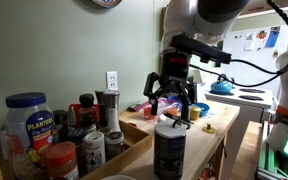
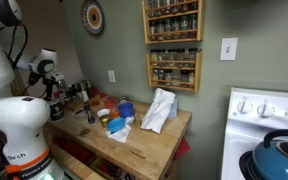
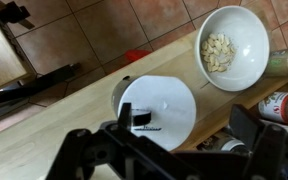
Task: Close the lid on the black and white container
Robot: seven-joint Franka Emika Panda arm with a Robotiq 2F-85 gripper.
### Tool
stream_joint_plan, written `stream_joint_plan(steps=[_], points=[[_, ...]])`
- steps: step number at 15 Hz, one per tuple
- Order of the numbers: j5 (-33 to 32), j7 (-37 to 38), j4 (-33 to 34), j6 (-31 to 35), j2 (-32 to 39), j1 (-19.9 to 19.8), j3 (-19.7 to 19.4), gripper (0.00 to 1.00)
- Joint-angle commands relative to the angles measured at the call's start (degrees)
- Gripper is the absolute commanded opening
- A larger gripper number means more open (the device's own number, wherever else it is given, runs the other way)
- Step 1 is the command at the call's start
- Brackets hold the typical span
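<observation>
The black and white container (image 1: 169, 152) is a tall black ribbed cylinder at the front of the wooden counter. Its round pale lid (image 3: 156, 105) fills the middle of the wrist view and has a small dark opening near its left edge. In an exterior view the lid (image 1: 170, 127) sits on top of the cylinder. My gripper (image 1: 172, 107) hangs just above it, open and empty, fingers spread to either side. In the wrist view the dark fingers (image 3: 184, 132) straddle the lid without touching it. In the exterior view from behind the arm, the container is visible near the arm.
A white bowl of nuts (image 3: 232, 45) stands close beside the container. Spice jars (image 1: 89, 140), a blue-lidded Planters jar (image 1: 26, 115) and a red-lidded jar (image 1: 61, 158) crowd one end of the counter (image 1: 222, 125). A white cloth (image 2: 159, 110) lies on it. A stove with a blue kettle (image 2: 279, 152) stands beyond.
</observation>
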Motion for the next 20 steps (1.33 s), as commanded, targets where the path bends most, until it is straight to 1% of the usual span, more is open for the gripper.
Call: stream_joint_plan(steps=[1,9,13,20], points=[[-1.38,1.66,0.27,1.36,1.16,1.03,-0.49,1.00],[-2.13,1.80,0.46,2.78,1.79,1.07,-0.57,1.00],[-3.79,2.24,0.41,3.88,1.33,0.95,-0.69,1.00],[-5.30,2.14,1.23,3.25,2.69,1.02,-0.88,1.00]])
